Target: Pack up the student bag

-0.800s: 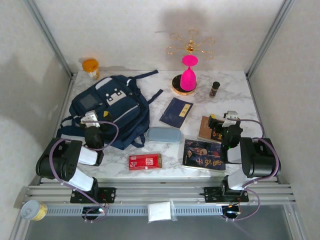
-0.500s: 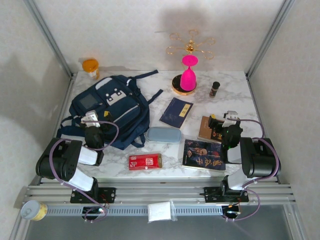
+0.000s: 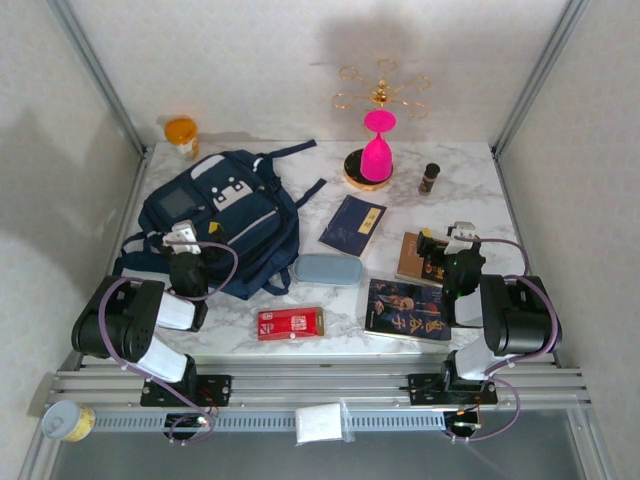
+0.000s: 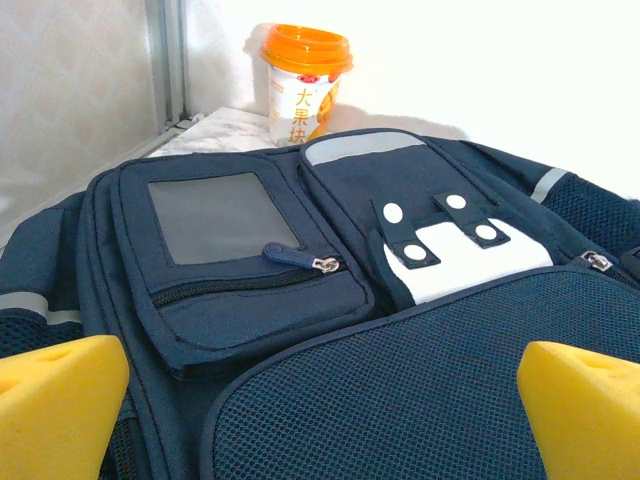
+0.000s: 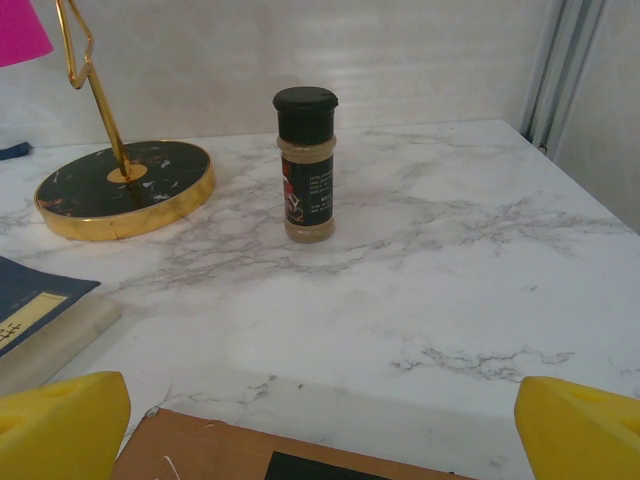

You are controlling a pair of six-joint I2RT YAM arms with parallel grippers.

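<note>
The student bag [image 3: 222,212], a navy backpack with white and grey front patches, lies flat on the left of the marble table. My left gripper [image 3: 181,241] hovers over the bag's near edge. In the left wrist view its yellow fingers [image 4: 55,400] stand wide apart over the mesh front panel of the bag [image 4: 330,300], whose small pocket zip is closed. My right gripper [image 3: 446,241] is open above a brown book [image 3: 413,258] at the right. In the right wrist view its fingers [image 5: 585,425] hold nothing.
A light-blue pencil case [image 3: 328,269], a red packet [image 3: 291,323], a dark blue notebook [image 3: 353,224] and a dark-covered book [image 3: 407,309] lie mid-table. Behind stand a spice bottle [image 5: 306,165], a pink glass on a gold stand [image 3: 377,145] and an orange-lidded cup [image 4: 303,84].
</note>
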